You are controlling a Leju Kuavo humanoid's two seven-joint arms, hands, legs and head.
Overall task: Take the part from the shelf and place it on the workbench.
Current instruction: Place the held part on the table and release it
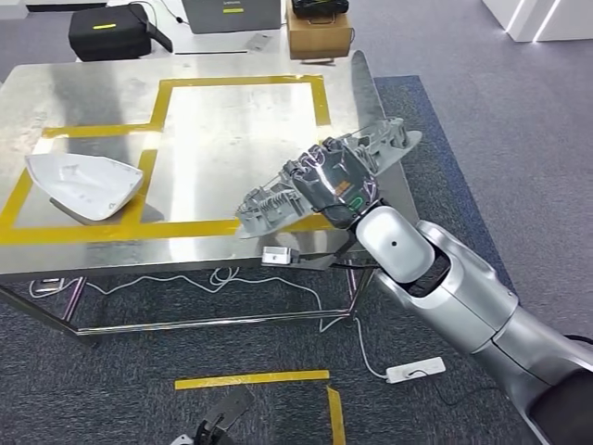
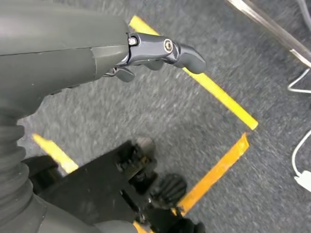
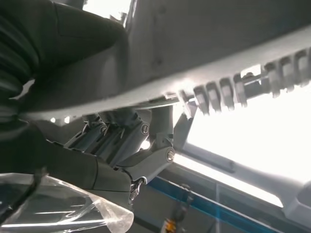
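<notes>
The silver right arm [image 1: 475, 297] comes in closest, from the lower right of the head view, and its right hand [image 1: 334, 184] has its fingers clasped on the grey part [image 1: 280, 199], a long, ribbed plastic piece held in the air over the near right corner of the workbench [image 1: 231, 139]. The part stretches out to both sides of the fingers, one end toward the middle of the bench and the other past the bench's right edge; in the right wrist view the dark fingers [image 3: 146, 165] curl up under its toothed rim. The workbench is a wide steel table marked with yellow tape lines, right below the fingers. On its left side, far from the holding hand, lies a white shell-shaped cover [image 1: 83, 185]. Behind the bench stand a black case [image 1: 112, 32] and a cardboard box [image 1: 318, 32]. On the grey carpet below the fingers lie yellow floor tape [image 1: 252, 378], a white power strip [image 1: 416, 370] and its white cable. The left hand [image 2: 161, 51] hangs over the carpet near the floor tape, its dark fingers loose and apart, holding nothing.
</notes>
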